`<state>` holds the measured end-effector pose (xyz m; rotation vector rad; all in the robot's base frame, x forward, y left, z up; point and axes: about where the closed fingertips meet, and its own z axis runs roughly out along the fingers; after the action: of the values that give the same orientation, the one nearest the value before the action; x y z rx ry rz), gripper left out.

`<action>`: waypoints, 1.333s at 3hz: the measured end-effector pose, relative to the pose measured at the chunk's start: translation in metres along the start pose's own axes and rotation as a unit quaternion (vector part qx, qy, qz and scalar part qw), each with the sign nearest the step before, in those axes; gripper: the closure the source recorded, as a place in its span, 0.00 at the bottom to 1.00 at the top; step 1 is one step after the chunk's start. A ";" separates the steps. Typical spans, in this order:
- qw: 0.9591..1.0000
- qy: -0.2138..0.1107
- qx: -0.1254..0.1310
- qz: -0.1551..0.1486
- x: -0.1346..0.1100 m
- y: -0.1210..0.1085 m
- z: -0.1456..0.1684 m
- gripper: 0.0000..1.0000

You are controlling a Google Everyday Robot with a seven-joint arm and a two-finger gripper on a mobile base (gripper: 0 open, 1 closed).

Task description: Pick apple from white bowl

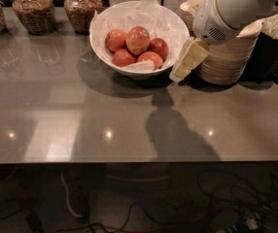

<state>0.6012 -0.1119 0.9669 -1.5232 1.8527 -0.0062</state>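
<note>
Five apples (138, 39), three jars (29, 13), one end effector (181, 71) beside one white bowl (97, 39)

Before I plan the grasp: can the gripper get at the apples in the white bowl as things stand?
Probably yes. The gripper hangs just beside the white bowl, and the apples lie uncovered; only the paper-lined rim stands between.

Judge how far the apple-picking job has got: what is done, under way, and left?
Done: the gripper hangs just outside the white bowl. In hand: nothing; the apples lie in the bowl, ungrasped. Left: reach in, grasp one, lift it out.
</note>
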 end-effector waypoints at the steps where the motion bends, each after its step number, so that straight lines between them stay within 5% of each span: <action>1: 0.999 -0.021 0.023 -0.010 -0.011 -0.016 0.015 0.00; 4: 0.994 -0.092 0.057 0.014 -0.048 -0.074 0.063 0.00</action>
<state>0.6987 -0.0664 0.9768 -1.3713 1.6987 0.0396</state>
